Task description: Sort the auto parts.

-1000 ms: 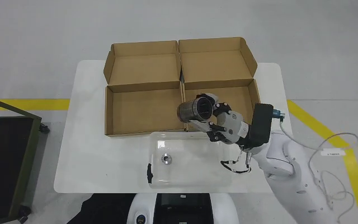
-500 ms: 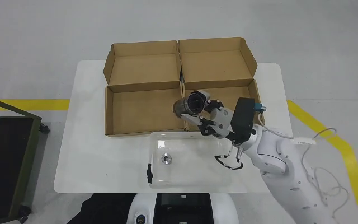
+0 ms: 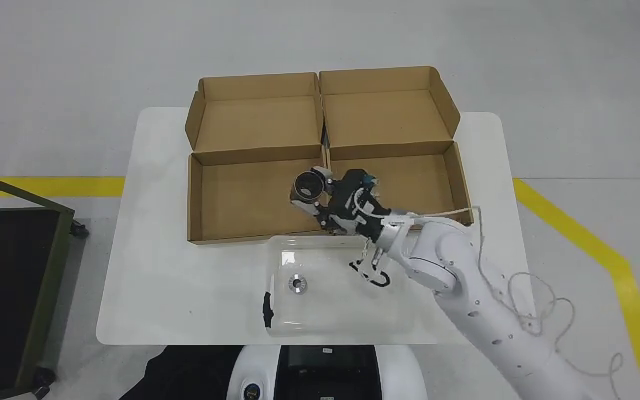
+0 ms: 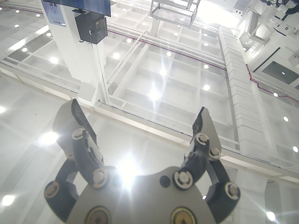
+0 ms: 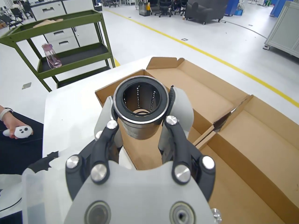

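Stood on a pale grey floor point(image 3: 80, 80) crossed by a yellow line point(image 3: 60, 186), beside a green cart point(image 5: 77, 53), office chairs point(image 5: 163, 2) behind, bright ceiling lights point(image 4: 163, 71) overhead.

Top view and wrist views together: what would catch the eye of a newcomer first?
The right gripper is shut on a dark metal cylinder bearing, held over the cardboard box on the robot's left, near that box's right wall. Nearer the robot, a clear tray holds a small round metal part. The left gripper is open and points up at the ceiling.
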You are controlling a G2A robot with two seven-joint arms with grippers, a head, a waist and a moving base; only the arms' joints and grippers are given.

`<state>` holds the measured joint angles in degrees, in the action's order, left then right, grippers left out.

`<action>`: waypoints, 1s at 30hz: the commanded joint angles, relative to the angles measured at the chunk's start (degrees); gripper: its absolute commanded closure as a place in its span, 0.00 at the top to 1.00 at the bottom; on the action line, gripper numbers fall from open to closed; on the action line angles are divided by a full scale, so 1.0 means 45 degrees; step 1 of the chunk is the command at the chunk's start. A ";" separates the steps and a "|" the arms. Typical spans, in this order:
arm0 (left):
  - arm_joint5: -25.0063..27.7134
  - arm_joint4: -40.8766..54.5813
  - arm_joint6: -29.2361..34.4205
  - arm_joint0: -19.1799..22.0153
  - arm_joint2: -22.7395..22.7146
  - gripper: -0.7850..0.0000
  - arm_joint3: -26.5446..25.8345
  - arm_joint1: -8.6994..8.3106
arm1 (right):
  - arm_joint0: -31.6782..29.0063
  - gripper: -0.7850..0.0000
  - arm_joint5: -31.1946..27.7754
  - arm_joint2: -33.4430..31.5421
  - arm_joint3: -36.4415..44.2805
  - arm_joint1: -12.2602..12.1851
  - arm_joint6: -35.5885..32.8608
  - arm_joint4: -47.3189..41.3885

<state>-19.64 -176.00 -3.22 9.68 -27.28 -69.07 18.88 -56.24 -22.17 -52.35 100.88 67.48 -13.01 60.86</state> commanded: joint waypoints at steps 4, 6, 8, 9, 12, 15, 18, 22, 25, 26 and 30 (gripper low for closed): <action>0.0000 0.0000 0.0000 0.0000 0.0000 1.00 0.0000 0.0000 | 0.0692 0.00 0.0519 0.0792 -0.0877 0.0272 -0.0658 0.0739; 0.0000 0.0000 0.0000 0.0000 0.0000 1.00 0.0000 0.0000 | 0.0979 0.00 0.0598 0.1093 -0.1297 0.0392 -0.1015 0.0835; 0.0000 0.0000 0.0000 0.0000 0.0000 1.00 0.0000 0.0000 | 0.1246 0.00 0.0620 0.1366 -0.1738 0.0529 -0.1360 0.0599; 0.0000 0.0000 0.0000 0.0000 0.0000 1.00 0.0000 0.0000 | 0.1396 0.00 0.0597 0.1493 -0.1954 0.0589 -0.1524 0.0594; 0.0000 0.0000 0.0000 0.0000 0.0000 1.00 0.0000 0.0000 | 0.1721 0.00 0.0647 0.1808 -0.2530 0.0765 -0.1869 0.0488; 0.0000 0.0000 0.0000 0.0000 0.0000 1.00 0.0000 0.0000 | 0.1994 0.00 0.0773 0.2086 -0.3086 0.0934 -0.2096 0.0508; 0.0000 0.0000 0.0000 0.0000 0.0000 1.00 0.0000 0.0000 | 0.2215 0.00 0.0848 0.2320 -0.3416 0.1075 -0.2289 0.0708; 0.0000 0.0000 0.0000 0.0000 0.0000 1.00 0.0000 0.0000 | 0.2425 0.11 0.0907 0.2502 -0.3807 0.1226 -0.2539 0.0886; 0.0000 0.0000 0.0000 0.0000 0.0000 1.00 0.0000 0.0000 | 0.2572 0.27 0.0974 0.2595 -0.4110 0.1329 -0.2679 0.1053; 0.0000 0.0000 0.0000 0.0000 0.0000 1.00 0.0000 0.0000 | 0.2599 0.29 0.0994 0.2621 -0.4200 0.1361 -0.2696 0.1098; 0.0000 0.0000 0.0000 0.0000 0.0000 1.00 0.0000 0.0000 | 0.2661 0.32 0.0898 0.2718 -0.4507 0.1478 -0.2747 0.1155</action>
<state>-19.64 -176.00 -3.22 9.68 -27.28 -69.07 18.88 -44.31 -17.98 -40.19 80.83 74.02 -25.42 66.05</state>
